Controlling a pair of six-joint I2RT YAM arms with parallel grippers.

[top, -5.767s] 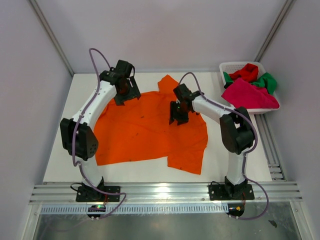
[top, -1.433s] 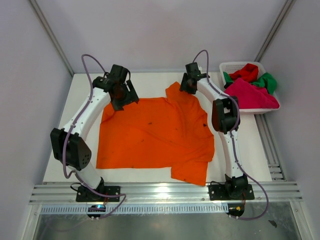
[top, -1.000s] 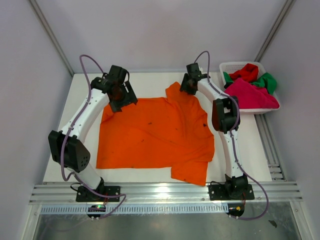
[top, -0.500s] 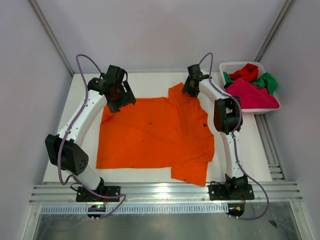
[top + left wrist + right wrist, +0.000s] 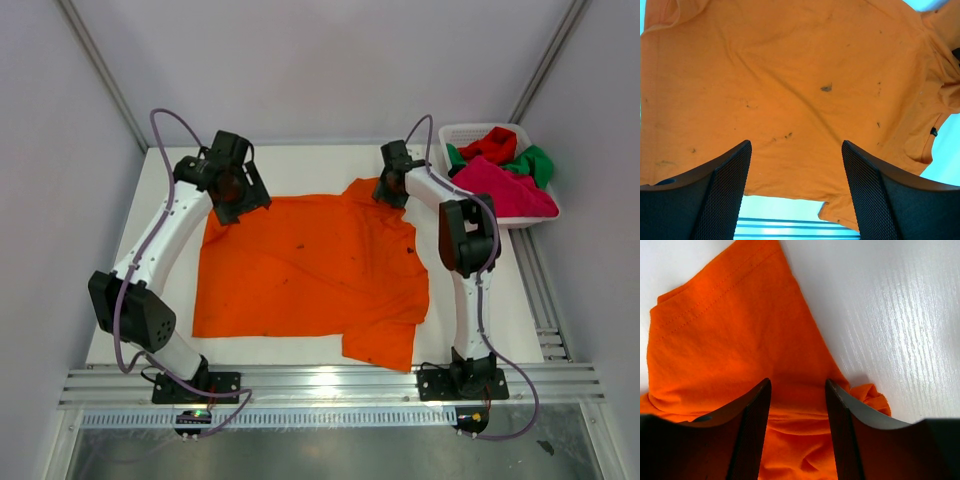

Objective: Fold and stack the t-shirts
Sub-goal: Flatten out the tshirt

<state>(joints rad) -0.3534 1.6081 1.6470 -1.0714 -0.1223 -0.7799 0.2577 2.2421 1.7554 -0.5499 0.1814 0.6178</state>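
Observation:
The bright orange t-shirt (image 5: 310, 265) lies spread flat on the white table, a sleeve sticking out at the front. My left gripper (image 5: 235, 200) hangs over its far left corner, wide open and empty; the left wrist view shows the shirt (image 5: 790, 75) well below my gripper (image 5: 796, 145). My right gripper (image 5: 391, 190) is low over the far right sleeve, its jaws apart with bunched orange cloth (image 5: 730, 330) between the fingers (image 5: 798, 382). The magenta-pink shirt (image 5: 500, 190), red shirt (image 5: 492, 145) and green shirt (image 5: 535, 162) lie in the basket.
A white lattice basket (image 5: 455, 130) stands at the far right corner of the table (image 5: 300, 165). A metal rail (image 5: 320, 385) runs along the near edge by the arm bases. Grey walls close in the sides and back.
My right gripper has moved right and farther back, and the far right sleeve has shifted right and lies flatter. My left gripper drifted slightly left over the far left corner.

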